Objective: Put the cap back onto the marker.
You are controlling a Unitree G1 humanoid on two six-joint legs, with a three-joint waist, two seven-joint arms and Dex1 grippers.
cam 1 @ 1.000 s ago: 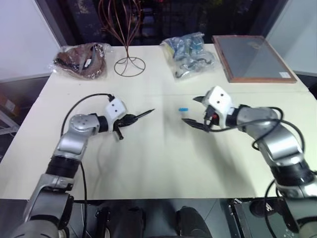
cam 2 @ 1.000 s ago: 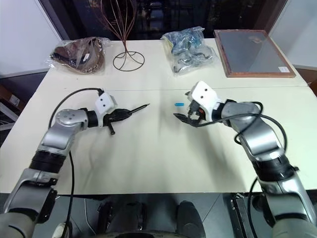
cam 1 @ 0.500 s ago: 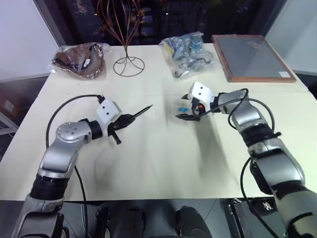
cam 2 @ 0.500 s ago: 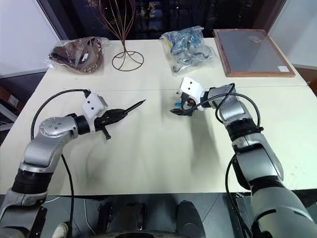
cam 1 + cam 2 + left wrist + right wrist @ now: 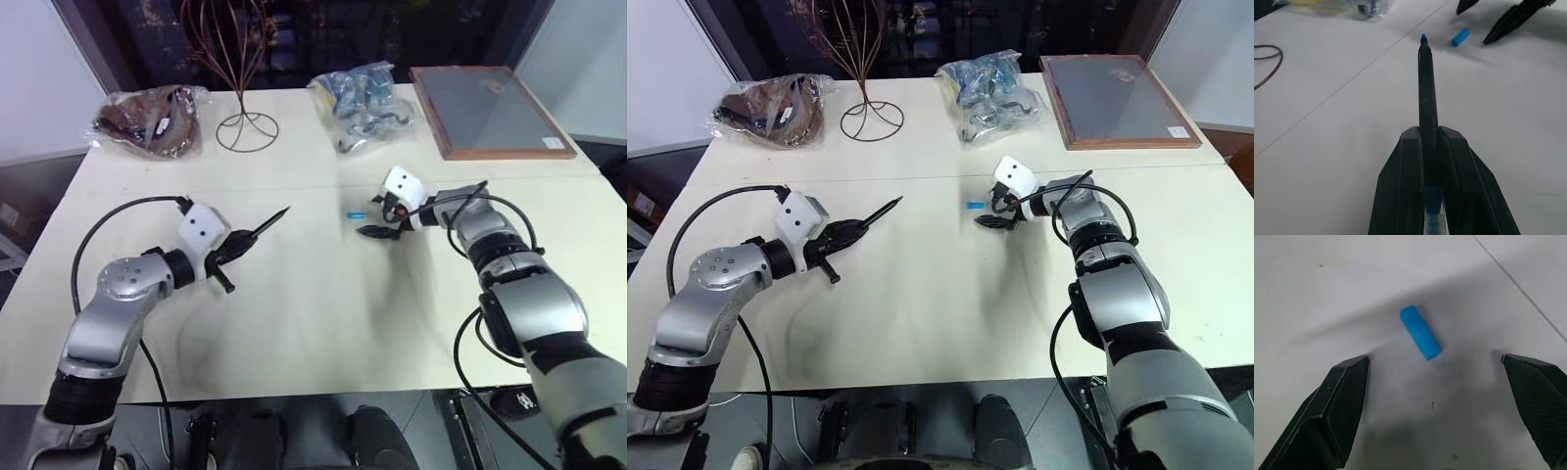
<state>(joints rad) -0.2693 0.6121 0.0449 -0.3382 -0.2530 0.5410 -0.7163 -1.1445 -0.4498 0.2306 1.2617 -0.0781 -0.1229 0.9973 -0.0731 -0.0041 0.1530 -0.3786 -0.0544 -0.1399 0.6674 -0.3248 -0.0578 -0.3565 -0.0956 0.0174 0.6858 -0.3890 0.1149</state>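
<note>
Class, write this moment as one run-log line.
left gripper: shut on marker | right gripper: jaws open near cap | cap: lying on table, uncapped

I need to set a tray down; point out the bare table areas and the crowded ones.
Bare: the table's near half, between the two arms. Also the right edge below the framed board.

Crowded: the far edge, with the brown bag, wire stand and plastic bag; mid-table, around the marker and cap.

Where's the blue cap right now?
The cap lies loose on the cream table, near its middle, just ahead of the right gripper, whose jaws stand open, and across from the tip of the marker.
</note>
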